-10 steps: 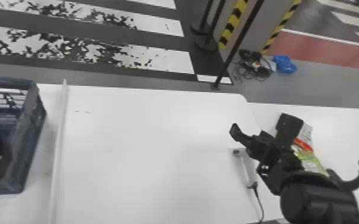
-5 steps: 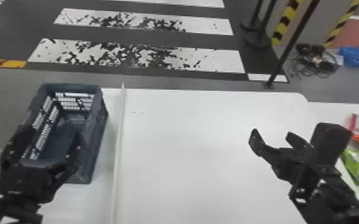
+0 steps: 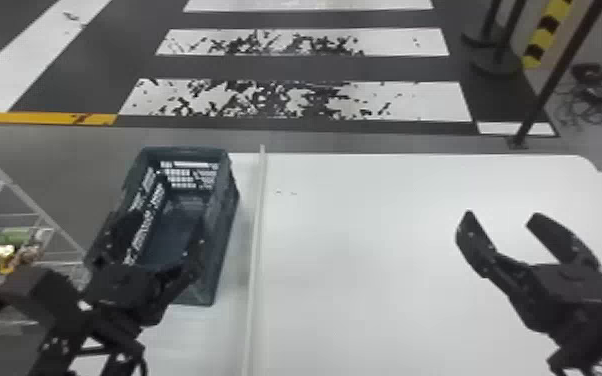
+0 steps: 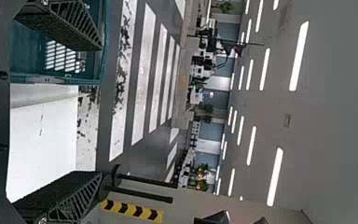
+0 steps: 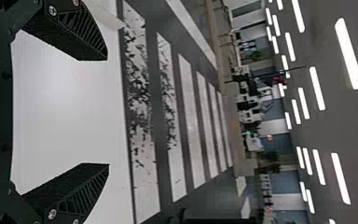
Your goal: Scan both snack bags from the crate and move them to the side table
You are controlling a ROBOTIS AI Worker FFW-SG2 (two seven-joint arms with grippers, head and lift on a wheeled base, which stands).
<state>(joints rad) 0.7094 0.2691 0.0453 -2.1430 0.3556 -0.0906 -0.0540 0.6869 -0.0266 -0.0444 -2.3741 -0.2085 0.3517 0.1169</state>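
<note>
The head view has been swung to the left, bringing the crate (image 3: 225,215) nearer its middle; the crate is set on the left part of the white table (image 3: 365,260), beside a pale strip (image 3: 258,220); in the head view its near end is partly covered by the left gripper (image 3: 167,232), whose fingers are spread with nothing held; the right gripper (image 3: 501,217) is held above the table's right part, likewise parted and unloaded.

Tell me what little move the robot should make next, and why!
I'd probably ease the left claw back from the crate. It hangs open beside the crate with nothing between its fingers, and the bit of crate floor I can see is bare. The right claw is open and holds nothing too.
</note>
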